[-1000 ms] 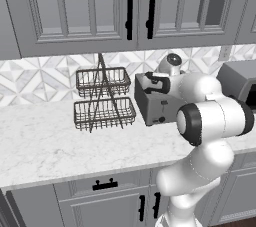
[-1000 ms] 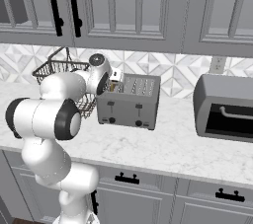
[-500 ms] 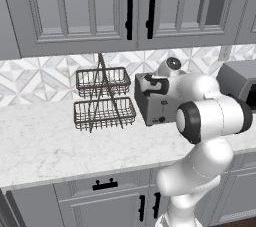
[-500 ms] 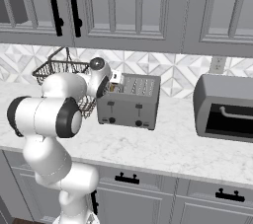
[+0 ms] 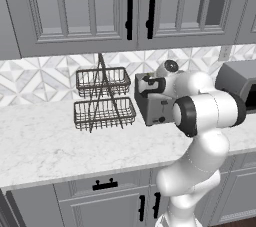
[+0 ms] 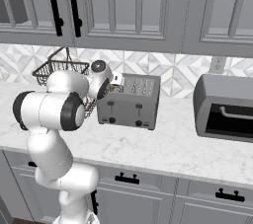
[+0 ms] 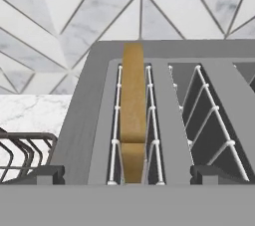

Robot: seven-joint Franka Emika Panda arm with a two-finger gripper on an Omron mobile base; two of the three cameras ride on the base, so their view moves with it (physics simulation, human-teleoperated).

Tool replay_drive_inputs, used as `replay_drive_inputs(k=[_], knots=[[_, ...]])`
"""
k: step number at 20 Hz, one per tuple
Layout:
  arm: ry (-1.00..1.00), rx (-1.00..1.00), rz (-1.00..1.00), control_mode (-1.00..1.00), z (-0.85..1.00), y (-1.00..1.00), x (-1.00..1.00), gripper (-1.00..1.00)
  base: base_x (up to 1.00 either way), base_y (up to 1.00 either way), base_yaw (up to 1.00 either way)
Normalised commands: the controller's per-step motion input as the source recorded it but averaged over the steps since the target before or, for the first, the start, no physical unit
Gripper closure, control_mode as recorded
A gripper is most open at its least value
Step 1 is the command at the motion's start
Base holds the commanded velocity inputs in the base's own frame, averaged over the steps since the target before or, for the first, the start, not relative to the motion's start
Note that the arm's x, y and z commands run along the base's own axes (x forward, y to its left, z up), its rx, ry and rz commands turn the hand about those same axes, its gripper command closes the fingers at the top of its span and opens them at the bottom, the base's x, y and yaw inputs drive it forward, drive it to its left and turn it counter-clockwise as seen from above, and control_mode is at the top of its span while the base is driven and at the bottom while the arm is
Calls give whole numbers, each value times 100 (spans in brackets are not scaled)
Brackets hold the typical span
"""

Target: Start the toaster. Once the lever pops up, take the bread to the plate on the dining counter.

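A white marble-look kitchen worktop (image 5: 40,146) runs under grey wall cabinets and a geometric tile backsplash, and almost nothing on it has changed over the last second. The arm has shifted at the elbow, with the hand lowering toward the toaster, so the work reads as still in motion rather than paused. Going left to right in the left base view, a two-tier wire basket rack (image 5: 102,98) stands at about 9 o'clock from the toaster (image 5: 147,108), just beside it, and both of its tiers are empty. The gripper (image 5: 146,85) hangs over the toaster's left end. In the hand view its fingertips (image 7: 50,172) stand spread wide, released and grasping nothing, one on each side of the left-hand slot. The bread (image 7: 133,95) stands on edge in that slot between the wire guides, running from 6 toward 12 o'clock. The neighbouring slot at 3 o'clock is empty. The frames do not settle whether the lever is down, so I judge that the toaster has yet to be started or is mid-cycle, and that the lift to the plate lies ahead. Further toward 3 o'clock in the right base view, well apart from the toaster, sits the toaster oven (image 6: 225,109) with its door shut, its contents not discernible.
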Motion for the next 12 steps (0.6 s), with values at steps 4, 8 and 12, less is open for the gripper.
replay_drive_inputs(k=[4,8,12], knots=[[0,0,2,-100,-4,0,21,-100,0,0,0],[0,0,1,-100,-10,0,18,-100,0,0,0],[0,0,1,-100,-13,0,12,-100,0,0,0]])
